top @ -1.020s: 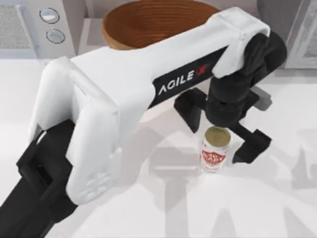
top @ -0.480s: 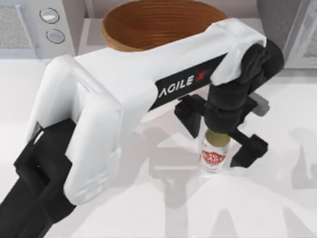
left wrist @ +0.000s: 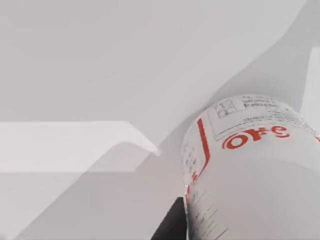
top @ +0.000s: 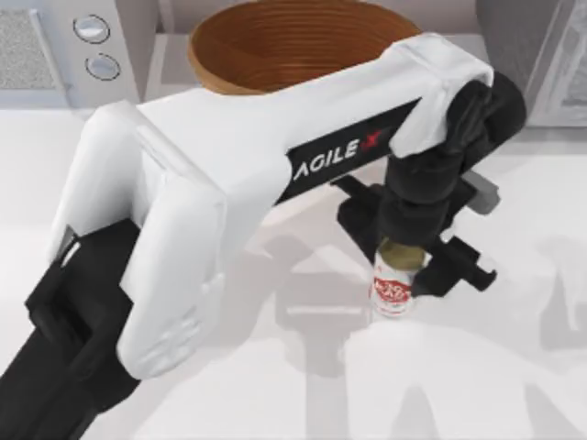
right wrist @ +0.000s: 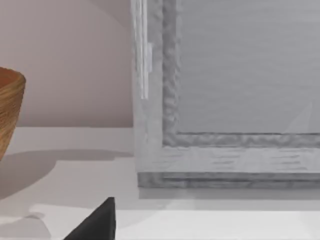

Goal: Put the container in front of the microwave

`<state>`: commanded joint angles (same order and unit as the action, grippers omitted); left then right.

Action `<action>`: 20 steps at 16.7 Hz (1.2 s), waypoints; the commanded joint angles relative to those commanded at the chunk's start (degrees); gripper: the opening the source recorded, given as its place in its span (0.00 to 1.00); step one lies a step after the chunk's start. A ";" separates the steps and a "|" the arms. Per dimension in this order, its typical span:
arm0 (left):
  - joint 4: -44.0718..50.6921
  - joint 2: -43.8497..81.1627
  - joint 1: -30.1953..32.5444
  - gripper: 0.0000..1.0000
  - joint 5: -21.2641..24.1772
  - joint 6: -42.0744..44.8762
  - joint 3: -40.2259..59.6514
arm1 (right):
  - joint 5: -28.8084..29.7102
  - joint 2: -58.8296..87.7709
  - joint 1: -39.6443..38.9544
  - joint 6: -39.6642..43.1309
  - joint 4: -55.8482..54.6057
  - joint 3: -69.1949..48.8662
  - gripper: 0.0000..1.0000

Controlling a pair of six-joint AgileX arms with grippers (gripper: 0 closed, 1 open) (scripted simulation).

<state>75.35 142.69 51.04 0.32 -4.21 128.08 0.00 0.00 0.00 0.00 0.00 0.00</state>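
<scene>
The left gripper (top: pixel 401 259) has come down over the container (top: pixel 394 291) — its fingers (top: pixel 447 272), spread wide a second ago, have drawn in against the can's sides, and the wrist now hides the back of the gold top.

The left gripper (top: pixel 410 255) sat right over the can (top: pixel 394 295), hiding the back of its gold top. The microwave (top: pixel 64 46) left of the bowl (top: pixel 284 41) got chopped off at the frame edge, bowl's far rim too.
</scene>
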 joint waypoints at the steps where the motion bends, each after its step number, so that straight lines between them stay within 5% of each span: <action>1: 0.00 0.00 0.00 0.17 0.00 0.00 0.00 | 0.00 0.00 0.00 0.00 0.00 0.00 1.00; 4: 0.00 0.00 0.00 0.00 0.00 0.00 0.00 | 0.00 0.00 0.00 0.00 0.00 0.00 1.00; 13: 0.20 0.07 -0.04 0.00 0.00 0.11 0.22 | 0.00 0.00 0.00 0.00 0.00 0.00 1.00; 20: 9.45 1.07 -0.02 0.00 0.01 0.05 10.60 | 0.00 0.00 0.00 0.00 0.00 0.00 1.00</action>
<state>84.80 143.76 51.03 0.33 -4.16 138.68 0.00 0.00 0.00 0.00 0.00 0.00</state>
